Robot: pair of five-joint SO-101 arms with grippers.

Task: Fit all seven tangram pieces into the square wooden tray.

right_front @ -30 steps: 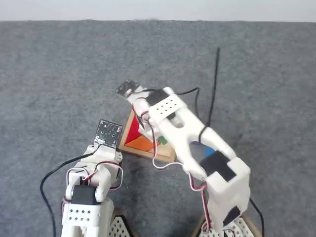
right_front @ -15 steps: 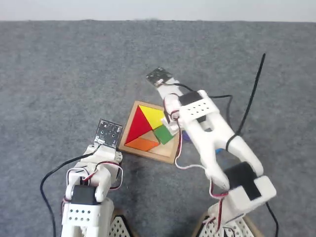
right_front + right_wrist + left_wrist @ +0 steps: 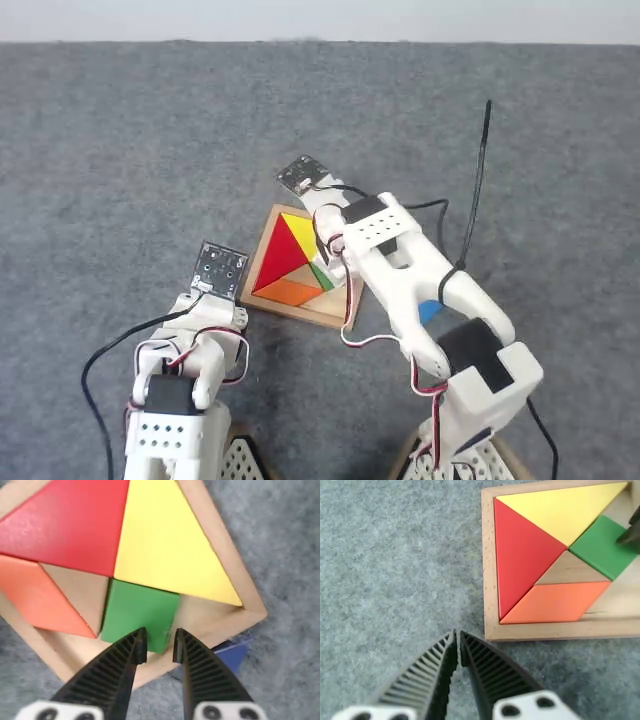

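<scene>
in the wooden tray [image 3: 300, 311] at mid-table sit the red triangle [image 3: 520, 565], yellow triangle [image 3: 560, 507], green square [image 3: 602, 545] and orange parallelogram [image 3: 555, 602]. bare gaps show, and a blue piece [image 3: 232, 655] lies just outside the rim, so the job looks past halfway. the right gripper [image 3: 159, 642] hovers at the square's edge, fingers narrowly apart. the left gripper [image 3: 457, 642], pinched together, hangs beside the tray.

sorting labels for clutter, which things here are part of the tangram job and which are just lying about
Part of the job: wooden tray; red triangle; yellow triangle; green square; orange piece; blue piece, on the mat beside the tray.
Just lying about: black cable; grey mat.
</scene>
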